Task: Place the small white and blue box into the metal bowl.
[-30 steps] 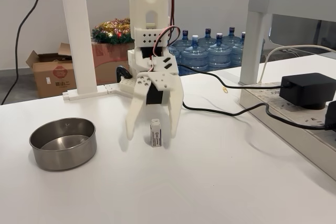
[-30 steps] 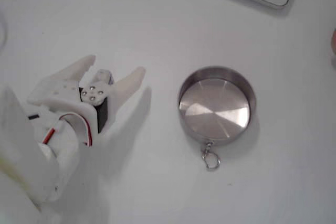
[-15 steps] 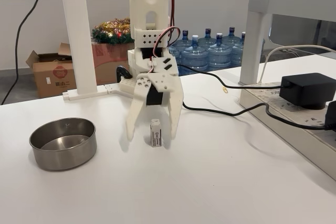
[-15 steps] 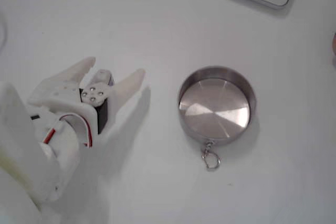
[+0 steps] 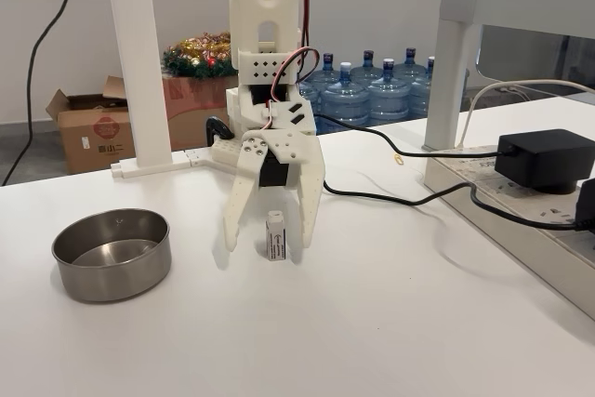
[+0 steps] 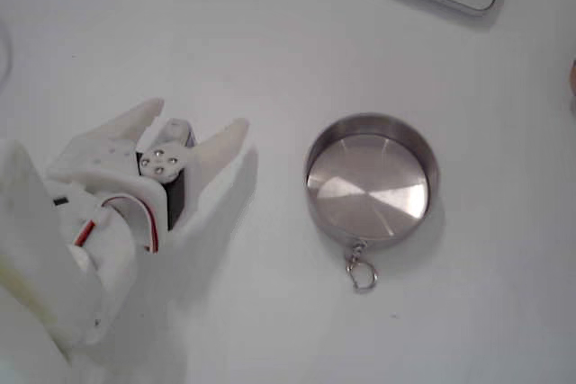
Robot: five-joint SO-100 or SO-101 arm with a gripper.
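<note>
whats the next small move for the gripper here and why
Probably close the gripper. Its open fingers already straddle the small white and blue box, which stands upright on the table between them, ungripped. The metal bowl sits empty off to the left in this fixed view.

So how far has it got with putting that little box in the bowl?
Early days. Done: the gripper is lowered with its open fingers either side of the small white and blue box, which stands upright on the table. Left: closing on it, lifting it and carrying it to the metal bowl, which holds nothing.
</note>
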